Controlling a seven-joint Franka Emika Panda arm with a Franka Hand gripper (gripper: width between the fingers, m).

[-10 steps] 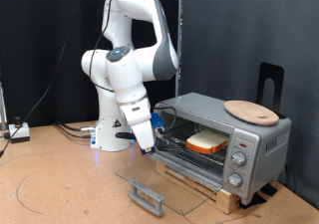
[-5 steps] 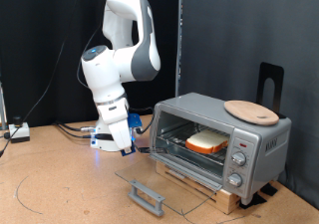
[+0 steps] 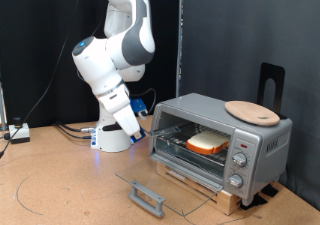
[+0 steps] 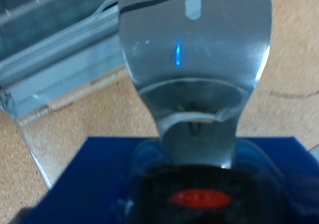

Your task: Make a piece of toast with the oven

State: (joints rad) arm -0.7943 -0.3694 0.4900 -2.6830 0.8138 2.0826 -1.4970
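**A:** What's in the exterior view?

**B:** The oven [image 3: 222, 140] sits at about four o'clock on the desk [image 3: 60, 180]. Its glass door [image 3: 165, 185] lies flat open. The piece of toast [image 3: 208, 141] rests inside on the rack. The end effector [image 3: 140, 131] is just outside the oven's mouth, at nine o'clock from the toast.

**A:** And the wrist view?

**B:** A shiny metal spatula [image 4: 194, 55] fills it, gripped by the end effector.
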